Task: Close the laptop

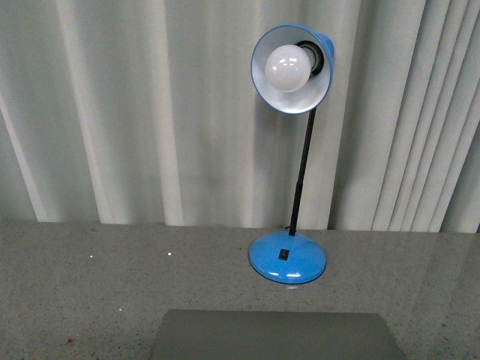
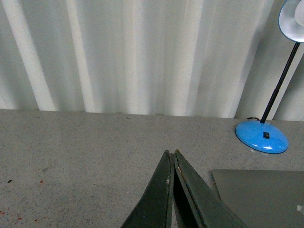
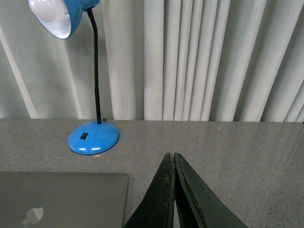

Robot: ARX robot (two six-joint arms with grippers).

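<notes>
With the laptop [image 3: 61, 197] seen lying lid-down at the near table [image 1: 82, 270] edge — before the lamp [image 1: 289, 255] — both grippers [image 2: 172, 156] [image 3: 170, 157] were pressed shut, empty; only a flush-seating check was judged needed.

All three views are evenly and softly lit, fairly bright, with a cool cast. The lamp [image 1: 291, 150] bulb looks unlit; its blue base carries small white glints on the rim nearest the camera. The curtain [image 1: 150, 112] behind the lamp shows alternating pale bands and grey folds. The tabletop [image 1: 90, 277] is glossy, with faint pale reflections to the right of the lamp base. Shadows are weak. Focus is mildly soft throughout; the laptop [image 3: 61, 194] lid in front of the lamp reads flat and matte.
</notes>
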